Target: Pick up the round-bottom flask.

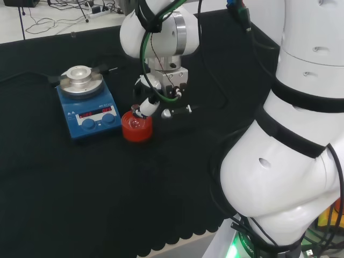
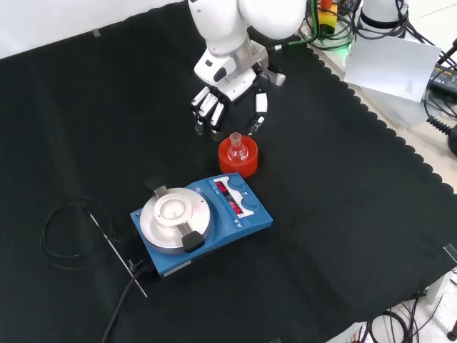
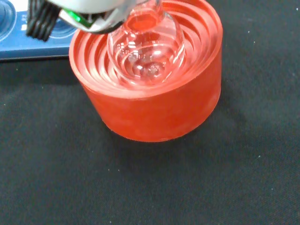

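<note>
Clear glass round-bottom flask (image 2: pixel 238 150) sits upright in the red ribbed stand (image 2: pixel 237 166), neck up; wrist view has the bulb (image 3: pixel 146 49) seated in the stand's ribbed bowl (image 3: pixel 150 89). Front view: stand at 1 o'clock from the blue stirrer plate (image 2: pixel 201 223), just beside it. Hand (image 2: pixel 227 100) at 12 o'clock from the flask, fingers (image 2: pixel 208 111) fairly straight, pointing down, spread wide, holding nothing. One finger (image 2: pixel 260 107) reaches close to the stand's rim; contact unclear. Head view: finger (image 1: pixel 148 107) over the stand (image 1: pixel 136 127).
</note>
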Controlling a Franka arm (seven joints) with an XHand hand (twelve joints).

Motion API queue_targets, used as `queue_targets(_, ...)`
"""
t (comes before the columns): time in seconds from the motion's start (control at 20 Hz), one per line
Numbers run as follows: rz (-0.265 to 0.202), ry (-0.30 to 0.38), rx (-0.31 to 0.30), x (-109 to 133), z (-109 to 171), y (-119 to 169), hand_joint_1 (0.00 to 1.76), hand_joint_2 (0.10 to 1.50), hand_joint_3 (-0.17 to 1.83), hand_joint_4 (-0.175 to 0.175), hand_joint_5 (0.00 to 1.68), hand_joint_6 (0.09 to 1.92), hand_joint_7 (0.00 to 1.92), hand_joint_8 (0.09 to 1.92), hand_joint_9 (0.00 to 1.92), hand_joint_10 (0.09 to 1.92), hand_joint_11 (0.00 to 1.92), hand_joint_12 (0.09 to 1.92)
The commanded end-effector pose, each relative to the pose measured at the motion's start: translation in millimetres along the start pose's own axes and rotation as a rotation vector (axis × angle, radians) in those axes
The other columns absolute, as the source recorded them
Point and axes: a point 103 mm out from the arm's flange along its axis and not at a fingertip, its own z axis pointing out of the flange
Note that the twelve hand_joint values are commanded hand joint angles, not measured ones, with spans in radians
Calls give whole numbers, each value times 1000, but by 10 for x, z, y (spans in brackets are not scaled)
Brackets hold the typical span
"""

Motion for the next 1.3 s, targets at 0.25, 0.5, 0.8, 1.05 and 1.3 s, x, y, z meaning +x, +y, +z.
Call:
queue_targets(0.25, -9, -6, 3, 55, 91, 126, 909, 623, 674, -39, 643, 631, 201, 644, 411, 669, 111, 1408)
queue_targets(0.5, -3, -12, 0, 58, 90, 145, 914, 628, 673, -46, 693, 664, 217, 650, 431, 674, 123, 1407)
queue_targets(0.8, 2, -18, 4, 38, 114, 155, 924, 640, 673, -65, 800, 717, 237, 659, 469, 677, 145, 1403)
queue_targets(1.05, 3, -15, 6, 35, 119, 162, 930, 651, 673, -78, 867, 747, 250, 663, 491, 675, 166, 1401)
queue_targets(1.3, 6, -5, 5, 42, 106, 170, 922, 660, 672, -83, 875, 754, 258, 667, 513, 672, 189, 1397)
